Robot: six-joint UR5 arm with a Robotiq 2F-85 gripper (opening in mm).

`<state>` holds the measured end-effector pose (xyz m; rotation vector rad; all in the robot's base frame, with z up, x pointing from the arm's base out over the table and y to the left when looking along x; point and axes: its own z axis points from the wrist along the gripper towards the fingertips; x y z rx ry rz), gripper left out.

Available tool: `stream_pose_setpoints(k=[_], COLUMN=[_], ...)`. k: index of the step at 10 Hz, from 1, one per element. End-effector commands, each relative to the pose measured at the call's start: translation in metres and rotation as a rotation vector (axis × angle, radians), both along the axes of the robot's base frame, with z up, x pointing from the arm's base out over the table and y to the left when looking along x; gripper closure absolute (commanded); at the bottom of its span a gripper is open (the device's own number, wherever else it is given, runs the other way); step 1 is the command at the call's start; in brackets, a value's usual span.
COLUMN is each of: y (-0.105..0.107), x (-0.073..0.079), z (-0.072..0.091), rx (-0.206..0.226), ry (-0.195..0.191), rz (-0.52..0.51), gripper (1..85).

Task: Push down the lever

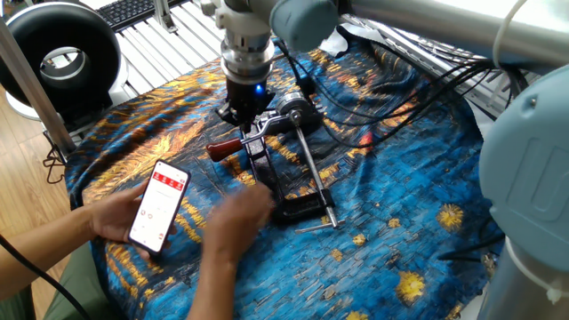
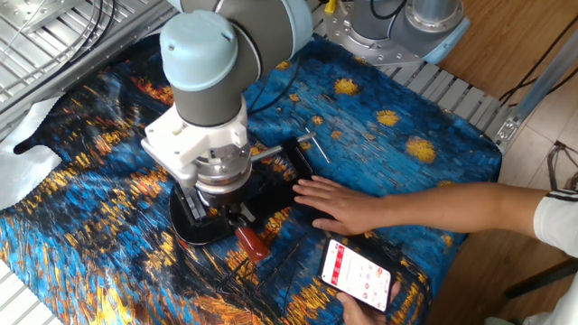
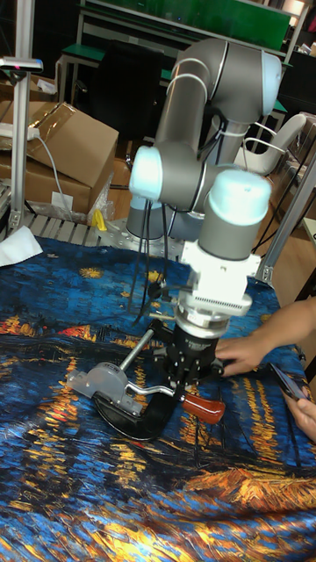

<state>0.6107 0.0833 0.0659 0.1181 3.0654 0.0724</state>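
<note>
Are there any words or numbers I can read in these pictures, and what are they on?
No text here can be read.
Phone: its screen has a red bar and small marks, too tiny and blurred to read in either fixed view.
Robot arm: no readable label or brand shows.
Cardboard box: no readable print.

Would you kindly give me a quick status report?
Gripper low over the clamp, jaw state unclear. Lever lying near-flat. Person's hand beside the clamp, close by.
</note>
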Motion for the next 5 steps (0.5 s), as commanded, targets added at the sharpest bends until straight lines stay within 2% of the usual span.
stream_pose_setpoints(k=[1,3,4,5], y=[-0.011,-0.024,-0.025,-0.021], x=[-0.016,-0.033,-0.030,-0.021], z=[0.040,0.075,0.075,0.076], rx=[-0.004,0.017,0.016,0.033], ry=[0.028,0.052,0.041,0.005], rz=[-0.019,-0.010,-0.012,-0.015], gripper=[84.7,84.7,84.7,84.7])
